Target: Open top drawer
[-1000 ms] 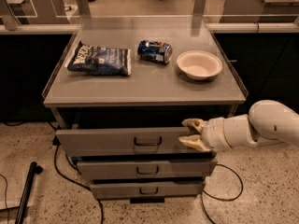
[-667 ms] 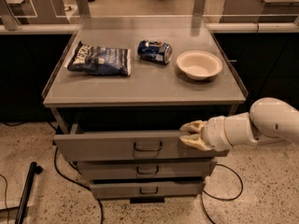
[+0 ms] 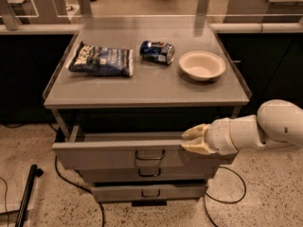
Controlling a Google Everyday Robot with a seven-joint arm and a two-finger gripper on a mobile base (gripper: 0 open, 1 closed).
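The top drawer (image 3: 104, 156) is a wide grey metal drawer under the cabinet top. It stands pulled out some way, and a strip of its grey tray shows behind the flat front. Its small dark loop handle (image 3: 150, 155) sits at the centre of the front. My gripper (image 3: 188, 140) reaches in from the right on a white arm. Its two tan fingers (image 3: 195, 131) clasp the top rim of the drawer front, right of the handle, one above and one below the rim.
Two narrower grey drawers, the middle (image 3: 149, 173) and the bottom (image 3: 150, 192), sit closed below. On the cabinet top (image 3: 147, 86) lie a dark chip bag (image 3: 101, 60), a blue can (image 3: 156, 51) on its side and a white bowl (image 3: 202, 65). A black pole (image 3: 26, 195) and cables lie on the floor at left.
The top drawer has slid further out toward the camera, and my gripper has moved with it, still on the front's top rim.
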